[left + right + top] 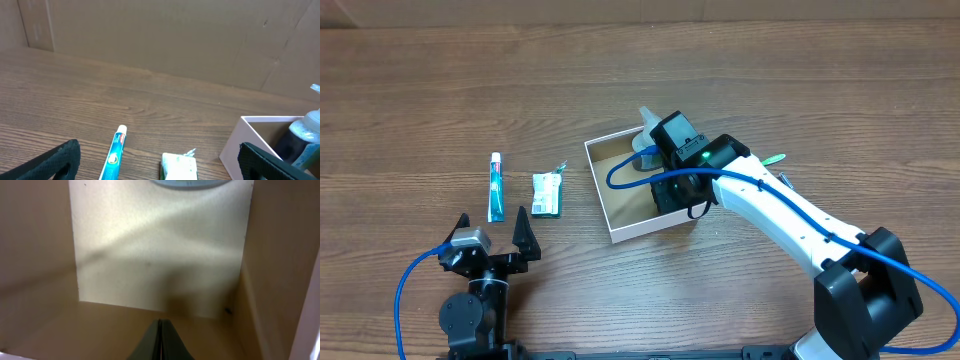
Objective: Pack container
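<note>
Our right fingers (pixel 149 347) are pressed together inside the container (pixel 640 229); our left fingers (pixel 524 228) stand apart, with toothpaste tube (pixel 496 187) just ahead.

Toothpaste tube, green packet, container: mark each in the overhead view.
toothpaste tube (pixel 496 190), overhead view, middle of its body.
green packet (pixel 547 194), overhead view, its centre.
container (pixel 645 229), overhead view, near white wall.

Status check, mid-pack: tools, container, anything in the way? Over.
Left tool open, empty, parked near toothpaste. Right tool shut, down inside container. Toothpaste and green packet outside, left of it. Right arm blocks container's right side.
</note>
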